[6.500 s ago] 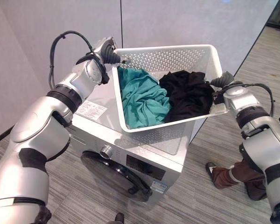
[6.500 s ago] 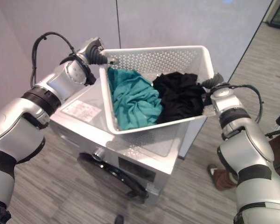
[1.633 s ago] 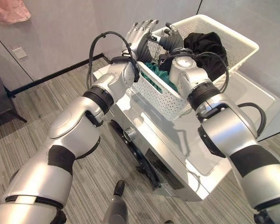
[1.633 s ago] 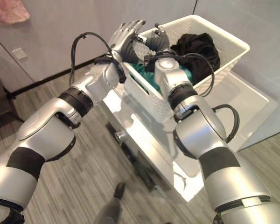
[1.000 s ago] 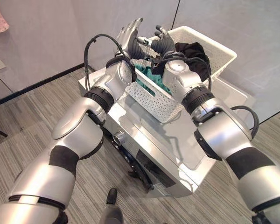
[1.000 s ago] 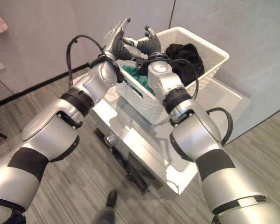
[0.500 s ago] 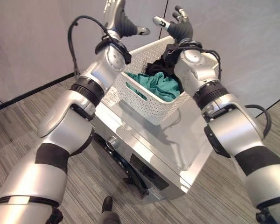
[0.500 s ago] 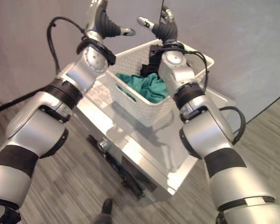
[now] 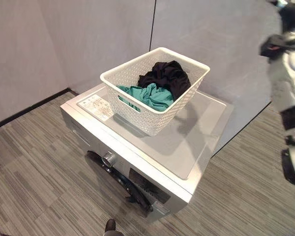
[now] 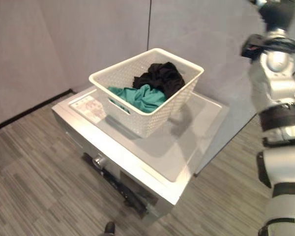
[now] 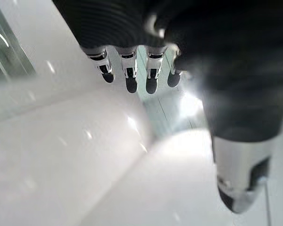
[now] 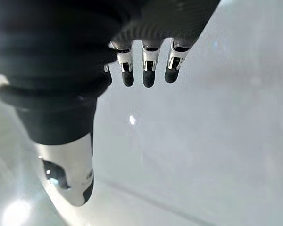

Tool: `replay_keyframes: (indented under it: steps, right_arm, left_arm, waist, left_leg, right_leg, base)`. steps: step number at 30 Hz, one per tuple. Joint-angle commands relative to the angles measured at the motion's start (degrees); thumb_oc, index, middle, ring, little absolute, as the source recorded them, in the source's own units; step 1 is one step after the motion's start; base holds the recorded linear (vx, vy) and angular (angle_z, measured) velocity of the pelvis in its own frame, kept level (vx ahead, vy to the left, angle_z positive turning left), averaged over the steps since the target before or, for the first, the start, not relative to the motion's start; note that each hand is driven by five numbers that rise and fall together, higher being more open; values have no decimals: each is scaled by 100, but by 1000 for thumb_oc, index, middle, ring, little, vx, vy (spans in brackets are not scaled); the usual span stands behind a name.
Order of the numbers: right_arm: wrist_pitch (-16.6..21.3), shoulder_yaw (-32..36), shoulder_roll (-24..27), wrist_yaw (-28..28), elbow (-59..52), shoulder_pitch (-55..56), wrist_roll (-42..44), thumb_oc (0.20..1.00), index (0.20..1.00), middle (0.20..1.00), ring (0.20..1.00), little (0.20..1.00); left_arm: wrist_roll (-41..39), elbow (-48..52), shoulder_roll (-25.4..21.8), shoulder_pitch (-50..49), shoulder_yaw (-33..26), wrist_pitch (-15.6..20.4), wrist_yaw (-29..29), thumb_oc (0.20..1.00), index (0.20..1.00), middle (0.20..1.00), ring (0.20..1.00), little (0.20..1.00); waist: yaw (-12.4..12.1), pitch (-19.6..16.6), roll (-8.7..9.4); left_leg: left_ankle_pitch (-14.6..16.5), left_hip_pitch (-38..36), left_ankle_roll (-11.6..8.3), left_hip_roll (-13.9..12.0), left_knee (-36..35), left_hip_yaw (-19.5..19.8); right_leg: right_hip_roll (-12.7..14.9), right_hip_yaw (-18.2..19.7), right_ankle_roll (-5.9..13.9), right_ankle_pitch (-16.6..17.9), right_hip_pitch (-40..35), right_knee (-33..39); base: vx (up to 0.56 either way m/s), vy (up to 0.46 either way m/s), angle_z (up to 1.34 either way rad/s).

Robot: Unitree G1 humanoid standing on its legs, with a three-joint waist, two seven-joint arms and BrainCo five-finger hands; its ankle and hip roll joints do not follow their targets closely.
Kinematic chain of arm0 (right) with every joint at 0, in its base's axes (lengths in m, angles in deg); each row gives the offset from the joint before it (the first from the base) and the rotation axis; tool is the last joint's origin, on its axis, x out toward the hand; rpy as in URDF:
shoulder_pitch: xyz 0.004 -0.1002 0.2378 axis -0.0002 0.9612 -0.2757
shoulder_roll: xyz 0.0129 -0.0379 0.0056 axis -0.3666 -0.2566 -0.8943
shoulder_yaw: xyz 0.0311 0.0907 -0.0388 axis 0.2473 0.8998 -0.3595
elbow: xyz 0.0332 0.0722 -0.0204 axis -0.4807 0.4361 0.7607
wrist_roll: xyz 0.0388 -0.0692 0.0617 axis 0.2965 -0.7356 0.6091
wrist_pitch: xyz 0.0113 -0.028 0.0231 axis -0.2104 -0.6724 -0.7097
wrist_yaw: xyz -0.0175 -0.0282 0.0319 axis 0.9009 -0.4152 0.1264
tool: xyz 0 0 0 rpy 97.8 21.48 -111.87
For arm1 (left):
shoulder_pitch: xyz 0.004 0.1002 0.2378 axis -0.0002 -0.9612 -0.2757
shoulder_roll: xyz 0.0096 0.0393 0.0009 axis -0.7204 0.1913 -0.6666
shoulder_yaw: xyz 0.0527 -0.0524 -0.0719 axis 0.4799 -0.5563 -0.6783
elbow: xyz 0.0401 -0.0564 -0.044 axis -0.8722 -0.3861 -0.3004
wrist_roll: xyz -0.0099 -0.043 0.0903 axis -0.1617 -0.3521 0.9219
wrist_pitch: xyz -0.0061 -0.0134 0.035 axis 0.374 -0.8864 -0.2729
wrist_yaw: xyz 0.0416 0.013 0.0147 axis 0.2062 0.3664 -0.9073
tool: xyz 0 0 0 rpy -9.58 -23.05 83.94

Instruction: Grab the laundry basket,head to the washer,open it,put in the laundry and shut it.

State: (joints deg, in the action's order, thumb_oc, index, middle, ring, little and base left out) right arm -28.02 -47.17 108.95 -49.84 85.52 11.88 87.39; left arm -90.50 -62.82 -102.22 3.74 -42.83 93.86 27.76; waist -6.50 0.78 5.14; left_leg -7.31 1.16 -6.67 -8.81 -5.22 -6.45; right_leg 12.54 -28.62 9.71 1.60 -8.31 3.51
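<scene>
You're looking at pale grey wall panels (image 9: 93,39) and grey striped plank floor (image 9: 29,172), dark baseboard (image 9: 29,109) running along it.

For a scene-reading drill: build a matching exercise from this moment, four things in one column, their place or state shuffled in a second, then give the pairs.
Things:
1. laundry basket
2. teal garment
3. black garment
4. washer door

Place or state:
A. in the basket, on the side nearer the washer's front
B. closed, on the washer's front
C. standing on the washer's top
D. in the basket, on the side nearer the wall

Pairs: 1-C, 2-A, 3-D, 4-B
</scene>
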Motion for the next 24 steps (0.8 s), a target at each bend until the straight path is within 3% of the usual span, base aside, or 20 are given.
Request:
replay_keyframes:
  steps: [1, 2, 6, 8, 9, 10, 11, 12, 13, 14, 15, 16, 17, 21, 22, 24]
  right_arm:
    - [498, 477, 344, -26, -166, 474, -355, 1000, 1000, 1000, 1000, 1000]
    - [487, 1346, 367, -51, -687, 1689, -558, 1000, 1000, 1000, 1000, 1000]
    - [377, 2878, -173, -31, -1489, 4037, -1232, 1000, 1000, 1000, 1000, 1000]
    - [199, 3506, -571, -38, -1724, 5107, -1818, 1000, 1000, 1000, 1000, 1000]
    - [125, 3724, -854, -56, -1816, 5536, -1979, 1000, 1000, 1000, 1000, 1000]
    - [108, 3749, -870, -56, -1866, 5593, -1991, 1000, 1000, 1000, 1000, 1000]
    - [32, 3897, -1408, -187, -1807, 6085, -2011, 1000, 1000, 1000, 1000, 1000]
    - [21, 3908, -1418, -193, -1840, 6129, -2013, 1000, 1000, 1000, 1000, 1000]
    - [26, 3961, -1757, -343, -1810, 6380, -1805, 1000, 1000, 1000, 1000, 1000]
    - [36, 4009, -2334, -592, -1676, 6785, -1445, 1000, 1000, 1000, 1000, 1000]
    - [35, 4019, -2340, -600, -1683, 6805, -1440, 1000, 1000, 1000, 1000, 1000]
    - [-16, 3931, -2839, -717, -1331, 7153, -1424, 1000, 1000, 1000, 1000, 1000]
    - [-14, 3794, -3177, -774, -637, 7198, -1258, 1000, 1000, 1000, 1000, 1000]
    - [-77, 3197, -3353, -783, 781, 6984, -1335, 1000, 1000, 1000, 1000, 1000]
    - [-183, 2675, -3510, -751, 2027, 6654, -1220, 1000, 1000, 1000, 1000, 1000]
    - [-260, 2281, -3627, -768, 2950, 6344, -1075, 1000, 1000, 1000, 1000, 1000]
  left_arm:
    - [359, -32, 89, -880, -953, 178, -7, 1000, 1000, 1000, 1000, 1000]
    - [516, 366, 276, -2550, -2236, 173, 118, 1000, 1000, 1000, 1000, 1000]
    - [705, 643, 1281, -4892, -3721, 157, 341, 1000, 1000, 1000, 1000, 1000]
    - [595, 582, 2103, -5627, -4004, 226, 577, 1000, 1000, 1000, 1000, 1000]
    - [360, 538, 2566, -5877, -4021, 290, 762, 1000, 1000, 1000, 1000, 1000]
    - [349, 556, 2576, -5909, -4019, 298, 777, 1000, 1000, 1000, 1000, 1000]
    - [-446, 356, 3374, -6203, -4029, 512, 1103, 1000, 1000, 1000, 1000, 1000]
    - [-478, 352, 3368, -6236, -4025, 532, 1127, 1000, 1000, 1000, 1000, 1000]
    - [-912, 157, 3743, -6327, -3998, 629, 1276, 1000, 1000, 1000, 1000, 1000]
    - [-1761, -427, 4377, -6434, -3855, 643, 1696, 1000, 1000, 1000, 1000, 1000]
    - [-1781, -452, 4359, -6434, -3842, 660, 1716, 1000, 1000, 1000, 1000, 1000]
    - [-2221, -1272, 4810, -6457, -3553, 541, 2124, 1000, 1000, 1000, 1000, 1000]
    - [-2151, -1755, 4998, -6454, -3193, 543, 2302, 1000, 1000, 1000, 1000, 1000]
    - [-1991, -2844, 5275, -6124, -2671, 443, 2444, 1000, 1000, 1000, 1000, 1000]
    - [-1458, -3538, 5435, -5803, -2120, 328, 2343, 1000, 1000, 1000, 1000, 1000]
    - [-1311, -3616, 5530, -5615, -1778, 342, 2313, 1000, 1000, 1000, 1000, 1000]
  waist:
    - [-86, -123, -93]
    - [-39, -141, -151]
    - [69, -76, -220]
    - [157, -2, -225]
    - [166, 17, -226]
    - [158, -3, -232]
    - [172, 55, -226]
    - [170, 30, -230]
    - [191, 58, -220]
    - [238, 114, -209]
    - [232, 103, -208]
    - [300, 120, -232]
    - [329, 139, -248]
    - [371, 158, -243]
    - [400, 185, -242]
    - [387, 241, -255]
  left_leg:
    - [813, -426, -200, -527, 22, -197]
    - [824, -446, -196, -525, 22, -221]
    - [851, -465, -163, -531, 22, -223]
    - [858, -458, -132, -521, 22, -210]
    - [857, -455, -117, -514, 25, -196]
    - [858, -458, -116, -514, 23, -195]
    - [853, -438, -101, -502, 32, -171]
    - [854, -438, -102, -504, 30, -168]
    - [846, -420, -95, -500, 34, -153]
    - [829, -394, -85, -487, 42, -140]
    - [829, -391, -86, -489, 41, -138]
    - [888, -405, -121, -504, 48, -94]
    - [876, -389, -135, -513, 53, -88]
    - [838, -356, -156, -534, 51, -92]
    - [812, -328, -173, -557, 49, -101]
    - [793, -260, -180, -576, 64, -110]
  right_leg:
    - [515, -196, 196, 113, 51, -29]
    - [524, -180, 196, 123, 48, -13]
    - [542, -125, 195, 155, 62, 40]
    - [553, -89, 190, 172, 86, 75]
    - [557, -75, 185, 176, 91, 83]
    - [557, -76, 186, 176, 88, 83]
    - [562, -48, 166, 176, 101, 105]
    - [559, -51, 165, 176, 100, 105]
    - [557, -47, 155, 171, 106, 109]
    - [556, -33, 131, 149, 123, 103]
    - [555, -36, 130, 147, 124, 102]
    - [507, 57, 148, 25, 106, 82]
    - [476, 83, 135, 5, 126, 71]
    - [438, 143, 112, -2, 184, 59]
    - [398, 192, 95, 25, 213, 116]
    - [406, 201, 106, 89, 293, 149]
  base:
    - [-3, 18, -14]
    - [-11, 10, -15]
    - [-12, -3, -8]
    - [-38, -18, -4]
    - [-27, -12, -6]
    - [-40, -20, -7]
    - [-25, -14, -3]
    - [-41, -28, -6]
    - [-54, -21, -3]
    - [-54, -22, -6]
    - [0, 0, 0]
    - [0, 0, 0]
    - [0, 0, 0]
    - [-20, -8, -1]
    - [-47, -11, -2]
    - [-74, 47, -2]
